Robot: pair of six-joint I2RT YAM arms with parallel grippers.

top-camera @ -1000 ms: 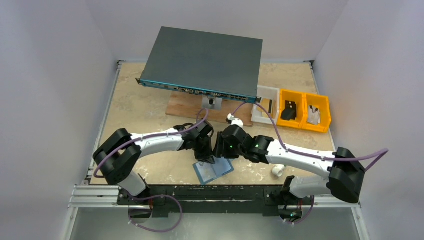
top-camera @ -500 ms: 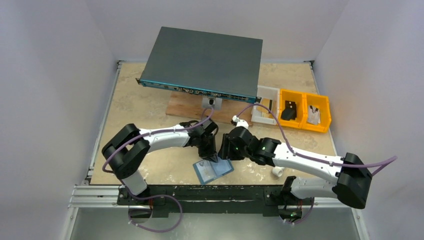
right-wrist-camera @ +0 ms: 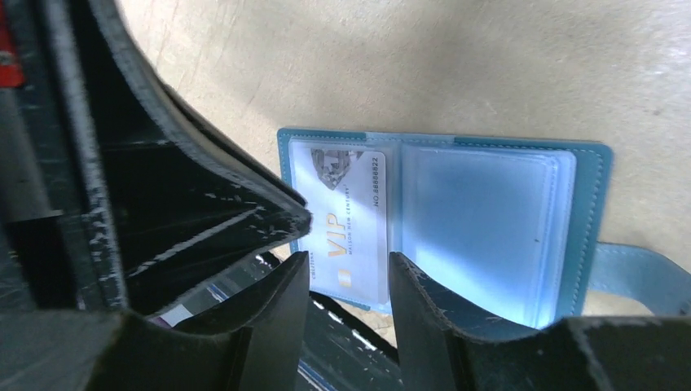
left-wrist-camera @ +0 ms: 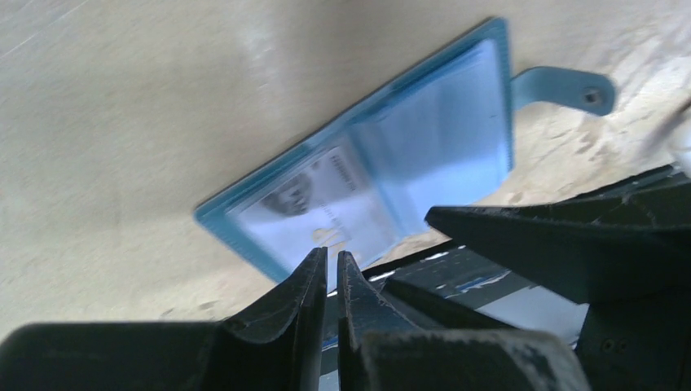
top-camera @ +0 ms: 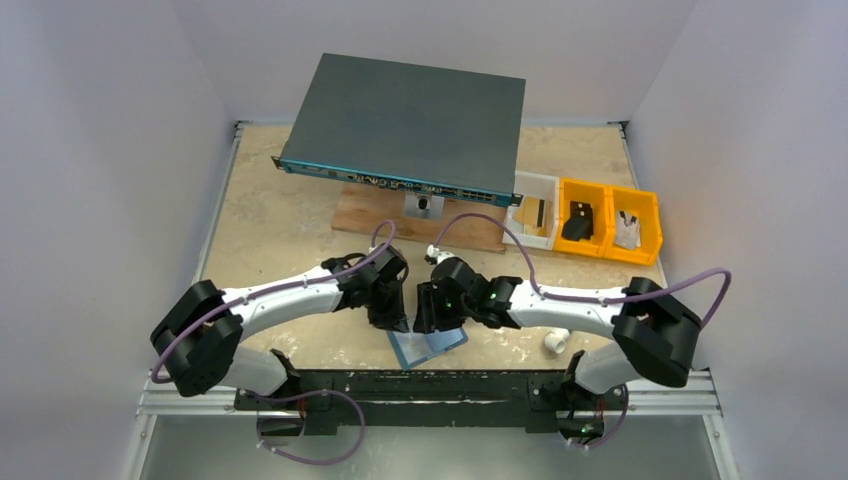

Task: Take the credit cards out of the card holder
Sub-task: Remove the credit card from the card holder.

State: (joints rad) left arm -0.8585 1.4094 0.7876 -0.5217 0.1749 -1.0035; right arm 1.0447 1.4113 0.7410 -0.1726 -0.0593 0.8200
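Note:
The steel-blue card holder [top-camera: 436, 348] lies open on the table close to the front edge. In the right wrist view the card holder [right-wrist-camera: 489, 220] shows a pale credit card [right-wrist-camera: 346, 216] marked VIP in its left clear slot; the right slot looks like empty clear sleeves. The card also shows in the left wrist view [left-wrist-camera: 314, 204]. My left gripper [top-camera: 397, 318] hovers at the holder's far left corner, its jaws [left-wrist-camera: 330, 265] nearly closed with nothing between them. My right gripper [top-camera: 426, 314] is beside it, open [right-wrist-camera: 346, 265], over the holder's far edge.
A large dark grey box [top-camera: 410, 120] rests on a wooden board [top-camera: 365, 215] at the back. A white bin [top-camera: 530, 215] and two yellow bins [top-camera: 610, 225] stand at the right. A small white part [top-camera: 556, 343] lies near the right arm. The table's front rail [top-camera: 400, 385] is just below the holder.
Both wrists have shifted left and a little nearer, staying side by side over the card holder's far edge. The card holder has not moved.

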